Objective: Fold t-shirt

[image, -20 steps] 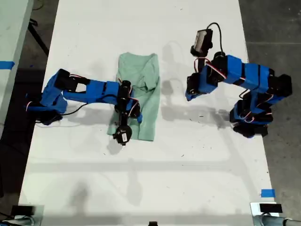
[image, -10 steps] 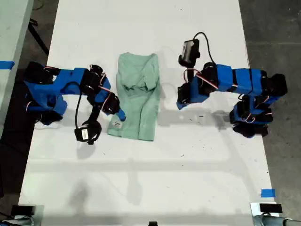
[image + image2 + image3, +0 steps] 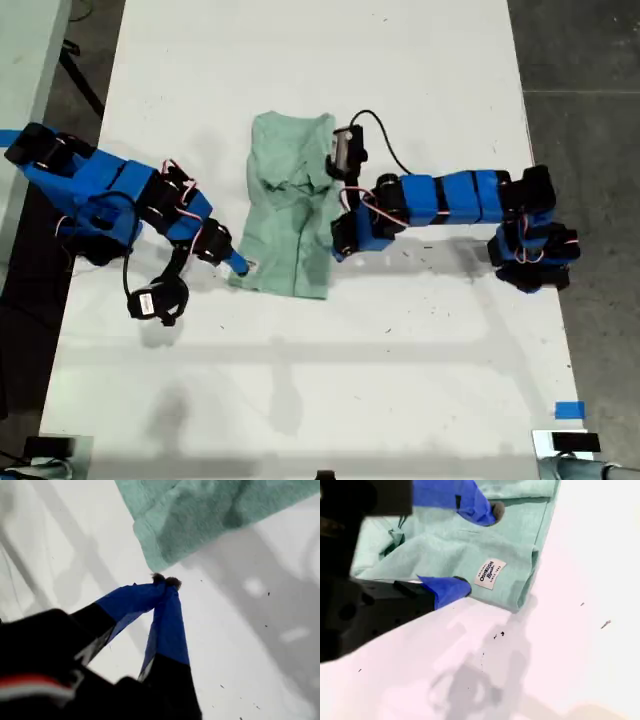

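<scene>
Two lengthwise folds look done on the pale mint-green cloth t-shirt [image 3: 292, 210]; my first pincer [image 3: 166, 581], pressed together, sits beside its hem corner, my second pincer [image 3: 479, 548] spread over its edge, ready to pinch for the crosswise fold.

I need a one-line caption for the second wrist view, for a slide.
My second gripper open over the edge of the folded mint-green t-shirt, beside its white sewn label, on the white table.

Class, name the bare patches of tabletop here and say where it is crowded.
Bare: the white table below the t-shirt, and above it, in the exterior view. Crowded: both shirt sides, at my first pincer and second pincer.
</scene>
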Tool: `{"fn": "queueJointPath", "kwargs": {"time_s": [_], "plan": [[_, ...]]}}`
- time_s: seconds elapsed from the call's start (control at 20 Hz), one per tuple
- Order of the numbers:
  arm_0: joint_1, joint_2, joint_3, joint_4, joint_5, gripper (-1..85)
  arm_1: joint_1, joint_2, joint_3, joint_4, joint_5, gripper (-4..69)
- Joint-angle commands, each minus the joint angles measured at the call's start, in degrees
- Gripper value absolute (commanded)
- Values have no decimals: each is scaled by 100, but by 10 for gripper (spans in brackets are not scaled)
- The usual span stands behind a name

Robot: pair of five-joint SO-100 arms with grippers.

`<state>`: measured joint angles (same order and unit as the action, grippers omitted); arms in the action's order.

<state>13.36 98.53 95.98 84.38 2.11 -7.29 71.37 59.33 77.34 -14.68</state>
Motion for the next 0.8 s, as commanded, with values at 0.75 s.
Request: {"fn": "queueJointPath", "kwargs": {"time_s": [0.75], "plan": [[-185, -1178, 809, -1371, 0, 252, -378, -1450, -1037, -563, -448, 246]]}}
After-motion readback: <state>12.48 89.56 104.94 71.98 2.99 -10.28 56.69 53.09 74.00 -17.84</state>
